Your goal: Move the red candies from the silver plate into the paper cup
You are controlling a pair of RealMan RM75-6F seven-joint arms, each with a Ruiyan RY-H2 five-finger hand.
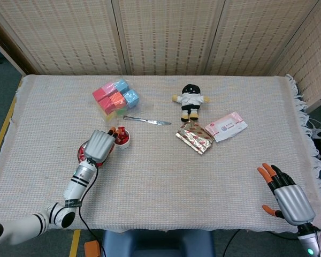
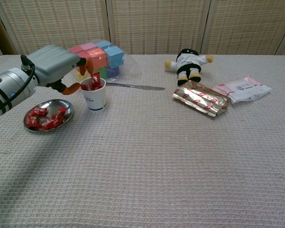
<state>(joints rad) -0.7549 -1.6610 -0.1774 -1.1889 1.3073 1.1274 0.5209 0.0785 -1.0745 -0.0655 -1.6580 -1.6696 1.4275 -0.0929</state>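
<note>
The white paper cup (image 2: 95, 97) stands left of centre with red candies (image 2: 93, 83) heaped above its rim. To its left lies the silver plate (image 2: 69, 109) holding several more red candies (image 2: 46, 118). My left hand (image 2: 54, 69) hovers over the gap between plate and cup, fingers apart and just left of the cup's rim, with nothing seen in them. From the head view the left hand (image 1: 99, 144) covers most of the plate (image 1: 79, 152), beside the cup (image 1: 122, 139). My right hand (image 1: 286, 195) rests open near the front right edge.
A bag of coloured blocks (image 1: 116, 98) sits behind the cup, with a knife (image 1: 147, 121) to its right. A plush doll (image 1: 190, 100), a foil packet (image 1: 194, 138) and a pink-white wipes packet (image 1: 226, 126) lie at centre right.
</note>
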